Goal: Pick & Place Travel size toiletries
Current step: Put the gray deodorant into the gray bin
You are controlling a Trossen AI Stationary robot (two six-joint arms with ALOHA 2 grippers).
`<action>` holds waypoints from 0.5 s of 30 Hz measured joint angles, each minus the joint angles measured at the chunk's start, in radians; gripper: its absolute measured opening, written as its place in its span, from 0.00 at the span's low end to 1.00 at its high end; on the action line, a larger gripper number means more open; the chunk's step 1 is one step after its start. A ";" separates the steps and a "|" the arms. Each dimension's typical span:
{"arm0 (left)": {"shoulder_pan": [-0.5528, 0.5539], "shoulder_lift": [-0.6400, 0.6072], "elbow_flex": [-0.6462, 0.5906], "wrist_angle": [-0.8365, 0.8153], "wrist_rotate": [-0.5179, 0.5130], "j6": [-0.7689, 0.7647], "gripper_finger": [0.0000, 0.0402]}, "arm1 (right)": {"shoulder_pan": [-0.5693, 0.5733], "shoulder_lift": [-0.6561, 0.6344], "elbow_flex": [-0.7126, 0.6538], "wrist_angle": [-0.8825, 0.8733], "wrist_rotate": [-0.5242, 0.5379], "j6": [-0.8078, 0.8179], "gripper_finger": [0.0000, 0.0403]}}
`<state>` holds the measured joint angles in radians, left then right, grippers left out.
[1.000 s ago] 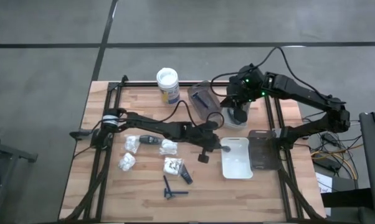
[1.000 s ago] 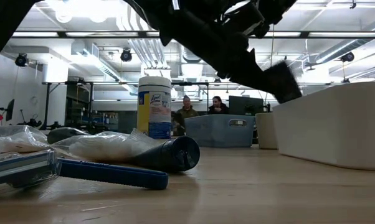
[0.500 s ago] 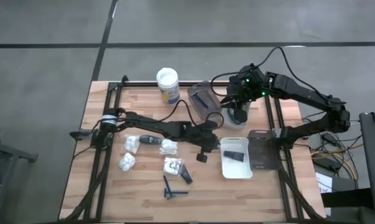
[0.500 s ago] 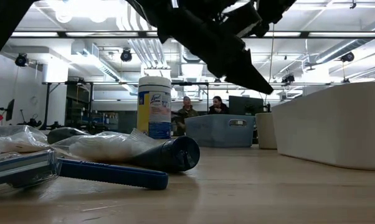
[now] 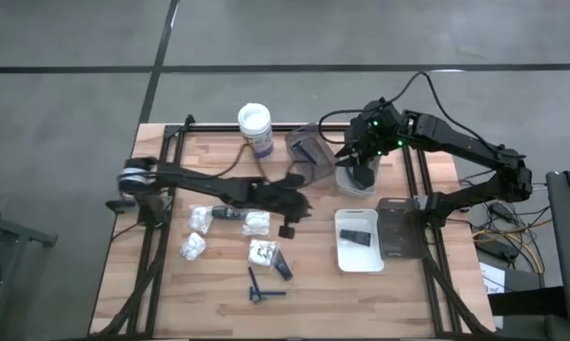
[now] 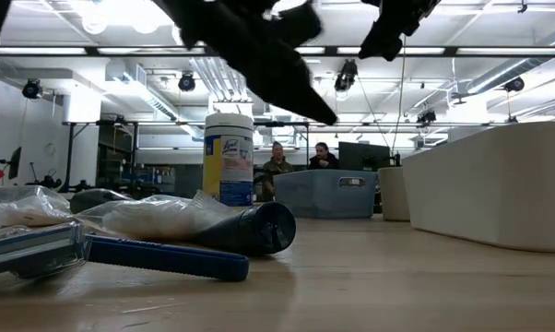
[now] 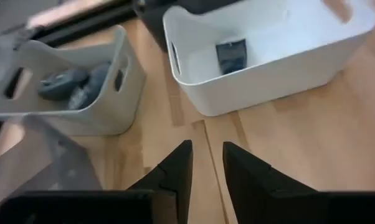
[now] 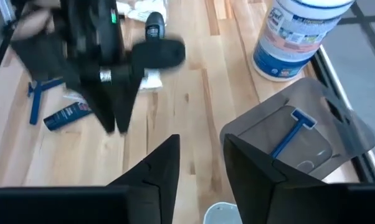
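Sorting by kind explains our layout: one black tube (image 5: 358,237) lies in the white tray (image 5: 359,260), remaining toiletries (image 5: 230,233) wait near our empty left gripper (image 5: 287,204), fingers slightly apart, while our right gripper (image 5: 359,163), likewise parted, hovers over the bottle tray (image 5: 354,188).

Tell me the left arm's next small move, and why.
Probably lower the left gripper, which is open and empty, over the white packet lying close beside it. One black tube already lies in the white tray, while that packet and a blue razor are not yet sorted.
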<state>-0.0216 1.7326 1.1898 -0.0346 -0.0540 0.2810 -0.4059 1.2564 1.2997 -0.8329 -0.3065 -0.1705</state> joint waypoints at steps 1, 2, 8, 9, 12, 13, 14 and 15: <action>0.000 -0.038 -0.049 0.042 0.000 -0.014 0.23 | 0.001 0.000 -0.004 0.000 0.000 0.003 0.31; 0.000 -0.075 -0.096 0.086 -0.001 -0.025 0.23 | 0.001 0.000 -0.009 0.002 0.000 0.003 0.32; 0.000 -0.325 -0.377 0.301 -0.005 -0.121 0.23 | 0.029 -0.020 -0.092 0.044 0.000 0.038 0.35; 0.000 -0.367 -0.416 0.331 -0.005 -0.131 0.23 | 0.034 -0.029 -0.117 0.070 0.000 0.050 0.36; 0.000 -0.482 -0.517 0.387 -0.005 -0.143 0.23 | 0.050 -0.069 -0.203 0.167 0.000 0.091 0.36; 0.000 -0.521 -0.546 0.397 -0.005 -0.143 0.23 | 0.053 -0.086 -0.236 0.204 0.000 0.104 0.36; 0.000 -0.558 -0.572 0.401 -0.005 -0.143 0.23 | 0.058 -0.106 -0.271 0.239 0.000 0.115 0.36; 0.000 -0.594 -0.595 0.401 -0.005 -0.143 0.23 | 0.063 -0.128 -0.306 0.277 0.001 0.126 0.35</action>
<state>-0.0216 1.1388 0.5944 0.3662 -0.0593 0.1375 -0.3430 1.1282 0.9934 -0.5562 -0.3058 -0.0447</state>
